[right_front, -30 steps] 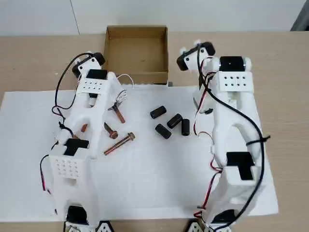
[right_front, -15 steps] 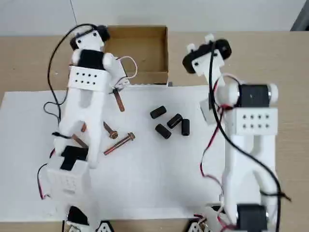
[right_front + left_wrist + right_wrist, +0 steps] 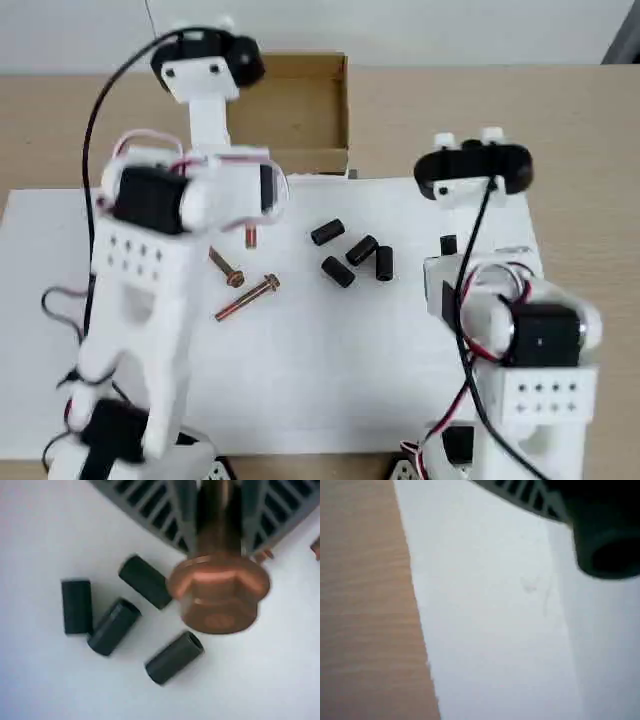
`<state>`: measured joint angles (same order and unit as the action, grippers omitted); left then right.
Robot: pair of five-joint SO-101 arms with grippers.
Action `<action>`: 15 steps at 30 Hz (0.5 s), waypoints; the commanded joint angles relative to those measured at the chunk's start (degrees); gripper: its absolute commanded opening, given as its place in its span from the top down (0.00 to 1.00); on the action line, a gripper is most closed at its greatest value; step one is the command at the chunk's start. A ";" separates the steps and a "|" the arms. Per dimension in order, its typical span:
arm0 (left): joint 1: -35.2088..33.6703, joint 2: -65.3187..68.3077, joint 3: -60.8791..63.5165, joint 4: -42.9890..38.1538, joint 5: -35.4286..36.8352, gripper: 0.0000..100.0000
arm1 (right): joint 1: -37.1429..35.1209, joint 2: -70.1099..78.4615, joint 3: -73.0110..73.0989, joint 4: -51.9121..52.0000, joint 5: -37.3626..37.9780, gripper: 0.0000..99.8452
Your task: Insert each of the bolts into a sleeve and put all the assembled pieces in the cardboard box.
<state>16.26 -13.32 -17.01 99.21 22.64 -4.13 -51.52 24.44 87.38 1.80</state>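
**High view.** We log the left arm (image 3: 150, 260) raised at the left of the frame. The held bolt (image 3: 250, 237) pokes out beneath it, shank roughly upright over the paper sheet (image 3: 320, 380). The right gripper (image 3: 448, 246) sits at centre right, pointing toward the top of the frame. Four loose sleeves (image 3: 361, 250) lie between the two arms, and two loose bolts (image 3: 247, 297) lie to their lower left. The cardboard box (image 3: 310, 157) stands at the top, nearer the left arm. The relation that counts: bolt at left, right gripper at right, well apart, roughly level across the frame. We judge they must meet above the loose sleeves.

**Left wrist view.** The left gripper (image 3: 220, 510) is clamped narrow on the bolt's shank. The head is one free end, hanging over the sheet near the four sleeves. We take the tip to stick out past the jaws, on the side away from the head.

**Right wrist view.** A held sleeve (image 3: 607, 550) sits at upper right with its open bore showing, seemingly pinched by the right gripper. We do not see the finger contact, so we mark the grip as likely. The bare table (image 3: 365, 605) fills the left.
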 commanded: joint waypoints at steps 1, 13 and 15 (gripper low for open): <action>0.88 -8.88 6.20 -0.18 -0.44 1.00 | 0.04 -6.11 4.66 -6.73 -4.31 1.00; 1.23 -26.73 31.69 -11.96 -4.57 1.00 | -11.82 -16.57 22.95 -20.09 -9.32 1.00; 1.23 -30.51 36.88 -14.51 -4.57 1.00 | -13.58 -17.89 25.23 -22.20 -9.32 1.00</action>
<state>17.41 -37.93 14.90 88.84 18.59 -15.56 -67.25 48.35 69.10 -5.23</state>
